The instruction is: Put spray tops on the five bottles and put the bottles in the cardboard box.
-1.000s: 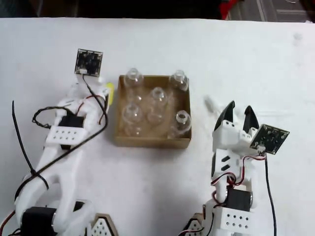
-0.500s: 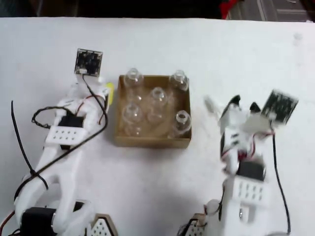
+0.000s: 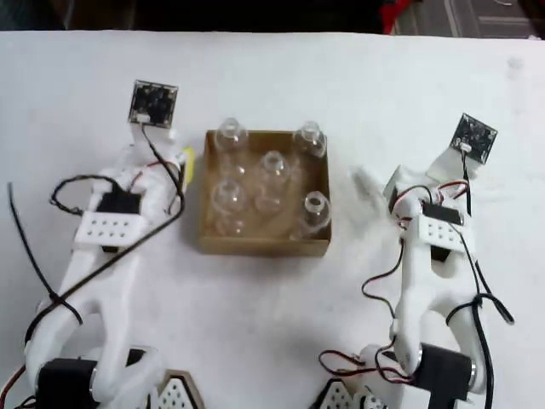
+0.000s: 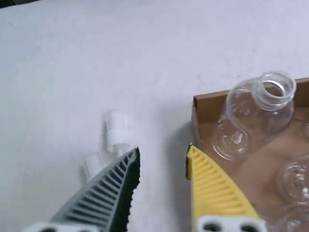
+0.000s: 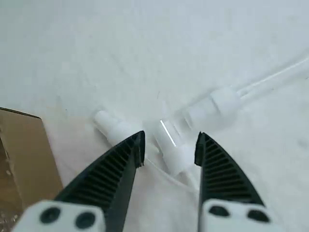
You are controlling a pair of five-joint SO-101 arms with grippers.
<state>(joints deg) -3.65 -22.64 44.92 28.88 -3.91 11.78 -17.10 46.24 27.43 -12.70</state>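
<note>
The cardboard box [image 3: 264, 243] sits mid-table and holds several clear bottles [image 3: 271, 166], all upright and without tops. One bottle [image 4: 260, 108] stands in the box's corner [image 4: 203, 104] by my left gripper [image 4: 163, 153]. That gripper is open at the box's left wall, and a white spray top [image 4: 115, 137] lies by its grey finger. My right gripper [image 5: 170, 140] is open, low over the table right of the box. A white spray top [image 5: 176, 152] lies between its black fingers. Two more lie close by: one with a tube [image 5: 217, 104], one [image 5: 108, 123] toward the box.
A white cloth covers the table [image 3: 341, 77]. The left arm [image 3: 106, 230] stands close along the box's left side, the right arm [image 3: 426, 239] to the box's right. A spray top [image 3: 366, 179] shows between the box and the right arm.
The right arm has swung forward and tipped down, bringing its gripper over the spray tops right of the box. The left arm has hardly moved.
</note>
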